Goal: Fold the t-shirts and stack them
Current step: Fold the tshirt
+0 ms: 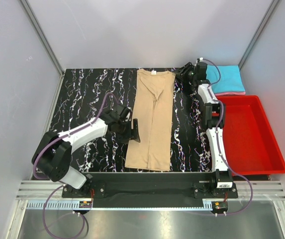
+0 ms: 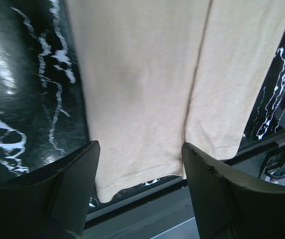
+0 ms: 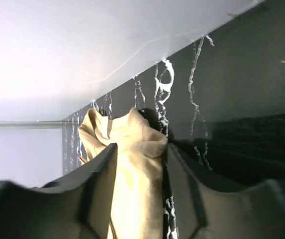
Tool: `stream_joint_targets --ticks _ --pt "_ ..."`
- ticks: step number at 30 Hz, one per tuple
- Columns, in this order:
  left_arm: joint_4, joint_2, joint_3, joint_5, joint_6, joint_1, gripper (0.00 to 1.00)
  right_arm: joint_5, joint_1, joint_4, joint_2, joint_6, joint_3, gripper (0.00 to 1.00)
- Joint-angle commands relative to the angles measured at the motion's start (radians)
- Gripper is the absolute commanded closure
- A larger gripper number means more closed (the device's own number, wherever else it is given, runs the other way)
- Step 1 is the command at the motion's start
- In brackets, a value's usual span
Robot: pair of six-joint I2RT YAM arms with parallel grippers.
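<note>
— Where's the tan shirt?
— The tan shirt [image 1: 151,119] lies flat in the middle of the bench [image 1: 82,94], folded into a long narrow strip. It runs from the near edge to the far edge, with its small neck label at the far end

— And the other shirts?
— They are in the far right corner. A folded cyan shirt [image 1: 227,77] sits on a folded pink shirt [image 1: 232,93], of which only an edge shows. Both are well apart from the tan one

— Left jaws?
— Open, with nothing in them. They hang just beside the strip's left edge, in its near half. The wrist camera sees the shirt's near hem between the two fingers [image 2: 72,194]

— Right jaws?
— At the strip's far right corner. Bunched tan cloth shows in the gap between the fingers [image 3: 95,194], but I cannot tell whether they pinch it

— Anything else?
— A red bin [image 1: 246,139] on the right, just near of the cyan and pink pile, beside the right arm [image 1: 217,144]
</note>
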State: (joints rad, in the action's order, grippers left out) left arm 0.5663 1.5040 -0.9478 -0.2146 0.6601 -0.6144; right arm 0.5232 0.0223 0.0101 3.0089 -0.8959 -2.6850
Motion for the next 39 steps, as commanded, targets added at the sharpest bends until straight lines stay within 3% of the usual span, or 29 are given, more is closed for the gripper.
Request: stream_joint_targets --ticks 1,10,13,18,24,28,33,39 --pt "0.018 -0.047 0.004 -0.058 -0.062 0.062 0.27 -0.012 -0.005 0.076 -0.119 0.072 0.051 0.44" --pt "0.015 -0.111 0.187 -0.049 -0.062 0.087 0.28 -0.137 -0.004 0.430 -0.583 0.184 0.431 0.34" --pt "0.073 -0.146 0.198 0.099 -0.062 0.024 0.27 -0.204 0.019 0.615 -0.724 0.227 0.522 0.34" --pt "0.009 -0.203 0.271 0.006 0.001 0.013 0.28 -0.446 0.154 0.870 -0.994 0.278 0.808 0.34" --pt "0.001 -0.268 0.336 0.047 0.045 -0.015 0.33 -0.480 0.362 0.841 -1.344 0.214 1.389 0.34" --pt "-0.068 -0.287 0.372 -0.048 0.068 -0.036 0.34 -0.453 0.479 0.786 -1.592 0.092 1.638 0.35" --pt "-0.071 -0.289 0.406 -0.031 0.085 -0.047 0.40 -0.414 0.574 0.728 -1.716 -0.026 1.878 0.38" --pt "-0.098 -0.271 0.420 -0.051 0.079 -0.051 0.47 -0.319 0.637 0.571 -1.815 -0.118 2.044 0.40"
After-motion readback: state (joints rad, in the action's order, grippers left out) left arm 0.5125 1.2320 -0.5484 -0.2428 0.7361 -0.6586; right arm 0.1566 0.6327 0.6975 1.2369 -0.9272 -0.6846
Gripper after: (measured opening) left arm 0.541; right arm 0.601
